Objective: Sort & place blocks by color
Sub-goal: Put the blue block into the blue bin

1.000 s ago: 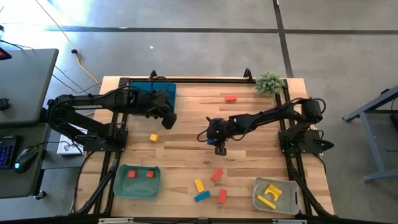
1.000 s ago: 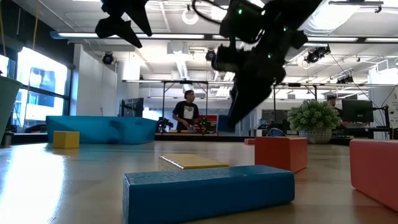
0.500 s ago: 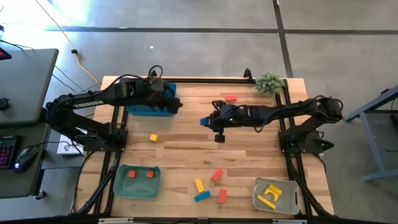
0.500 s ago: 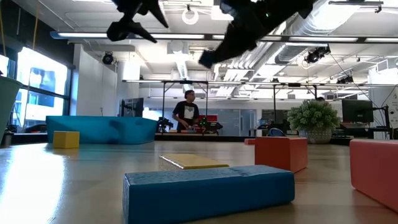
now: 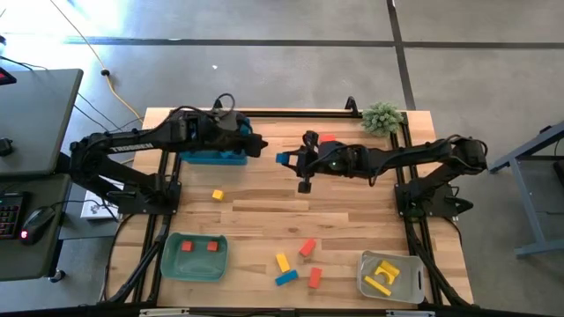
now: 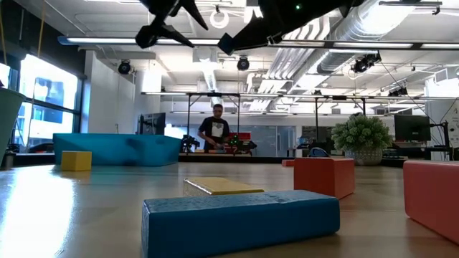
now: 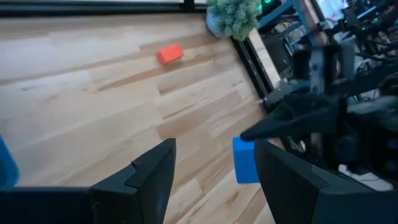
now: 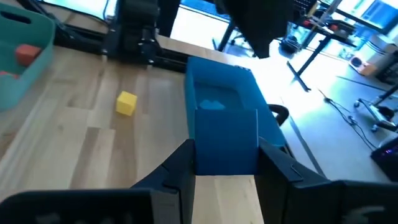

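Where pale wooden planks make up the table (image 5: 264,198), framed by black rails on grey concrete floor, with a dark desk at far left and a person (image 6: 215,129) standing at benches in the bright, glass-walled room beyond. Small green plant (image 5: 382,116) at the far right corner. Blue rectangular plastic bin (image 5: 216,154) at far left, green plastic bin (image 5: 194,258) at near left holding two red-orange cubes, clear plastic bin (image 5: 390,276) at near right holding yellow pieces.

Small solid blue cube (image 5: 283,158), flat-faced and plain, clamped between the fingers of the right gripper (image 5: 291,159), raised above the far middle of the table, just right of the blue bin. Left gripper (image 5: 256,146) hanging over the blue bin's right edge, fingers spread apart, holding nothing.

Scattered on the planks: small yellow cube (image 5: 217,195) left of centre, red-orange short bar (image 5: 327,138) at the far side near the plant, and a near-centre cluster of a red-orange block (image 5: 307,247), yellow bar (image 5: 282,262), blue flat bar (image 5: 285,278) and second red-orange block (image 5: 315,278)
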`<move>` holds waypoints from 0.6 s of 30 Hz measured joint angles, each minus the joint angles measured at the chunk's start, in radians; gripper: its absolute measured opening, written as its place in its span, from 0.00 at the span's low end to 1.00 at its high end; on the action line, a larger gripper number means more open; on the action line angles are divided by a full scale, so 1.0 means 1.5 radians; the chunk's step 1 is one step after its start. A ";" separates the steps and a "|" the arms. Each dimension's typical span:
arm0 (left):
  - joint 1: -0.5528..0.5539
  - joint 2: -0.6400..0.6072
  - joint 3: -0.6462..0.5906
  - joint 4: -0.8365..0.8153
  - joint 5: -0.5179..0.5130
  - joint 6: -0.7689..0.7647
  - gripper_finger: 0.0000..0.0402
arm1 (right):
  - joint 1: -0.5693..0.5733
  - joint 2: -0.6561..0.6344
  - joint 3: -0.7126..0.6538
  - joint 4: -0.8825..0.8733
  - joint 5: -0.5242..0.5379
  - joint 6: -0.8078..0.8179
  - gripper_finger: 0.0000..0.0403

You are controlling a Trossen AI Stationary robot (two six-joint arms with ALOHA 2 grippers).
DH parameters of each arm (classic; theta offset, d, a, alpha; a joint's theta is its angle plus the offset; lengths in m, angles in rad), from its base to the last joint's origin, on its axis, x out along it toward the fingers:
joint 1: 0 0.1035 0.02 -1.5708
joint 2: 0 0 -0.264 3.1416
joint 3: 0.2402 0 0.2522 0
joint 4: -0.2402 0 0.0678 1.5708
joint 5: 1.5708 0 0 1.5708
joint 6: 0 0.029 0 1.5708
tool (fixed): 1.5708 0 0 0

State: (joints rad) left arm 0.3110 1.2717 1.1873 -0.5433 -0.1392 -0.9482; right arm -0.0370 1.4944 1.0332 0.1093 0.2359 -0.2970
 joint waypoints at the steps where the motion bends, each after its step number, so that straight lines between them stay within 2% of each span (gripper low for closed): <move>1: -0.004 0.010 0.000 0.002 0.000 -0.003 0.51 | -0.002 0.001 0.000 0.000 0.000 0.000 0.25; 9: -0.032 0.079 -0.001 0.085 0.000 -0.014 0.51 | -0.019 0.003 0.000 -0.029 0.000 0.000 0.25; 18: -0.033 0.125 -0.001 0.106 0.000 -0.024 0.51 | -0.024 0.004 0.000 -0.058 0.001 0.000 0.25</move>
State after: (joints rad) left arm 0.2615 1.4590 1.1866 -0.3850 -0.1391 -0.9848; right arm -0.0723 1.5002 1.0336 0.0222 0.2367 -0.2970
